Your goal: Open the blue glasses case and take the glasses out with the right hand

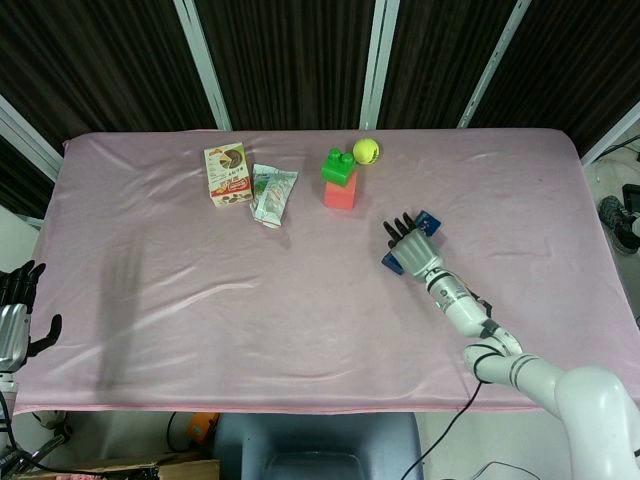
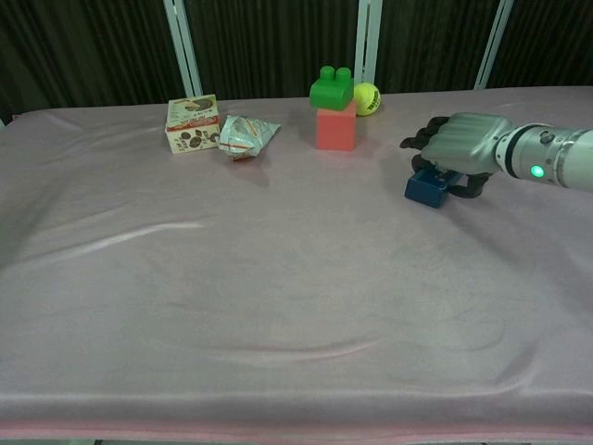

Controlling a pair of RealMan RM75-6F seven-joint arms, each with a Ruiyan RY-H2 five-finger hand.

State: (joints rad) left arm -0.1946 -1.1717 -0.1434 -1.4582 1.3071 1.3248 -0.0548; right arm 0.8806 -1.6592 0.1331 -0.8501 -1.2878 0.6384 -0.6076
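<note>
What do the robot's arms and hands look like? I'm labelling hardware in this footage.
The right hand has a silver-grey metallic back and black fingers. Its forearm is a segmented silver-white cylinder with dark ring joints; a small green light glows near the wrist in the chest view. A thin black cable trails beneath the arm. The left hand, at the frame edge, matches: silver body, black fingers.

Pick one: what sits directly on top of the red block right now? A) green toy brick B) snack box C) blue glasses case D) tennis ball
A: the green toy brick is stacked on the red block, while the tennis ball rests on the table beside them, and the blue glasses case lies under the right robot hand.
</note>
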